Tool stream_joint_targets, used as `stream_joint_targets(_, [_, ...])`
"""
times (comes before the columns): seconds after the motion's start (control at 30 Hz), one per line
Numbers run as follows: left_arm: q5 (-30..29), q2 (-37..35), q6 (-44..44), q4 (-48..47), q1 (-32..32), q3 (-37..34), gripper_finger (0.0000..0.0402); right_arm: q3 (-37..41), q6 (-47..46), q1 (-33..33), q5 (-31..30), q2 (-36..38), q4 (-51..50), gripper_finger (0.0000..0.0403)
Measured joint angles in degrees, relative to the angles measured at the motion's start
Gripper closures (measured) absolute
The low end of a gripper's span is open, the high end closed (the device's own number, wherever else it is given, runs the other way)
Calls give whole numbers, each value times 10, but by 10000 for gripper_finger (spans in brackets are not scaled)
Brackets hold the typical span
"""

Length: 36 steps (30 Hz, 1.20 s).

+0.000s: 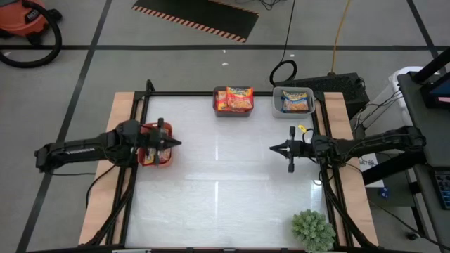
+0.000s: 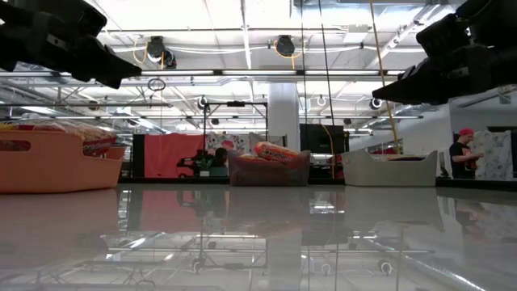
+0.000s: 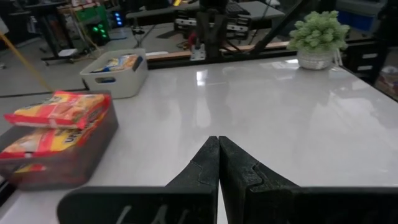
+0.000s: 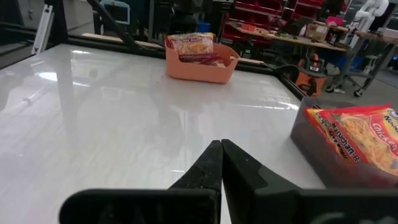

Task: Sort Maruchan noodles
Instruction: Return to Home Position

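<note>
Three bins hold the Maruchan noodle packets (image 1: pixel 235 98). The dark bin (image 1: pixel 233 113) sits at the middle of the table's far edge with orange-fronted packets piled in it, and in the right wrist view the top one rises above its rim. Just beside it, toward the right arm, the pale grey bin (image 1: pixel 293 114) holds blue-trimmed packets (image 1: pixel 295 102). The orange bin (image 1: pixel 155 162) stands well apart from both on the left side of the white tabletop (image 1: pixel 225 190). Its red-trimmed packets (image 4: pixel 193 45) are mostly hidden under the left arm in the high view but show plainly in the right wrist view.

The left gripper (image 1: pixel 177 143) hangs above the orange bin with its tips pointing toward the table's centre. Its two fingers (image 3: pixel 208 158) are pressed together with nothing between them. The right gripper (image 1: pixel 273 148) faces it from the other side, over bare tabletop — its fingers (image 4: pixel 211 160) too are closed tight on nothing. In the low view both grippers sit high, clear of the surface.

A potted green plant (image 1: pixel 313 230) stands at the near corner on the right arm's side, away from the bins. Beyond the table a person (image 2: pixel 463 155) in a red cap stands in the room.
</note>
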State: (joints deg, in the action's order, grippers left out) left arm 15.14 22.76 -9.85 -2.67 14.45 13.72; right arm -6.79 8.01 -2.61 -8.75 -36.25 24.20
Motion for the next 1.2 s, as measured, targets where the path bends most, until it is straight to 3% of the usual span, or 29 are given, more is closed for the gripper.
stream_joint_targets(0.5, [24, -30, 57, 106, 37, -72, 398, 1, -10, 0, 0, 38, -18, 403])
stream_joint_targets(0.67, [-13, -31, 59, 107, 21, -95, 398, 1, -11, 0, -1, 59, -36, 403])
stream_joint_targets(0.93, [-17, -38, 60, 109, 20, -113, 398, 1, -1, 0, 0, 128, -84, 403])
stream_joint_targets(1.2, [-17, -38, 55, 113, 20, -113, 399, 39, 0, 0, 60, 201, -70, 403])
